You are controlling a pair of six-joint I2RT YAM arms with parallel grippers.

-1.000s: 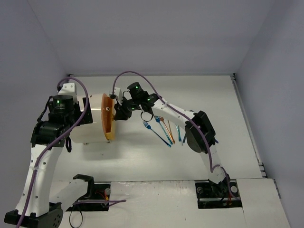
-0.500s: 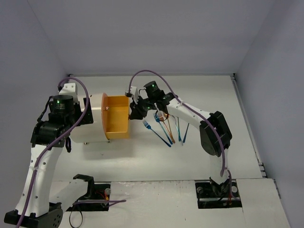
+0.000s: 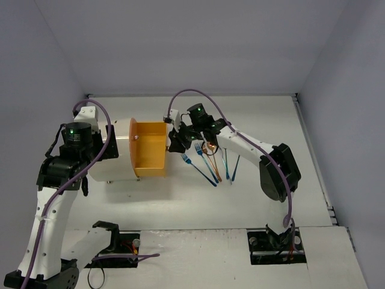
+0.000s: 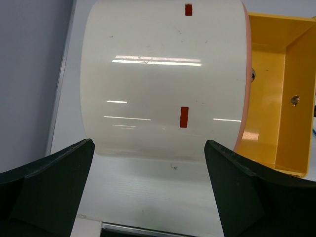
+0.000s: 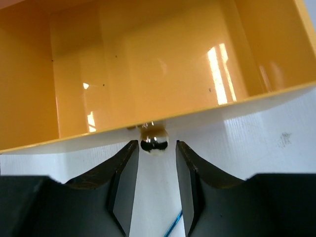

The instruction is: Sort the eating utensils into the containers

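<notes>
The cream-white drum cabinet (image 3: 117, 150) lies on its side with one orange drawer (image 3: 150, 147) slid out to the right; the drawer is empty. In the right wrist view the drawer (image 5: 148, 64) fills the top, and its brass knob (image 5: 154, 139) sits at my right gripper's (image 5: 157, 148) tips, with a narrow gap each side. My right gripper (image 3: 176, 142) is at the drawer's right end. Several blue and orange utensils (image 3: 210, 164) lie fanned on the table just right of it. My left gripper (image 4: 148, 173) is wide open and empty, just short of the drum (image 4: 163, 74).
The drawer's inside (image 4: 276, 98) shows bare in the left wrist view. The right arm's elbow (image 3: 277, 171) hangs right of the utensils. Side walls close in on the left and right of the white table (image 3: 180, 198).
The drawer, almost shut a second ago, has slid out to the right with my right gripper at its knob. The left arm has barely moved.
</notes>
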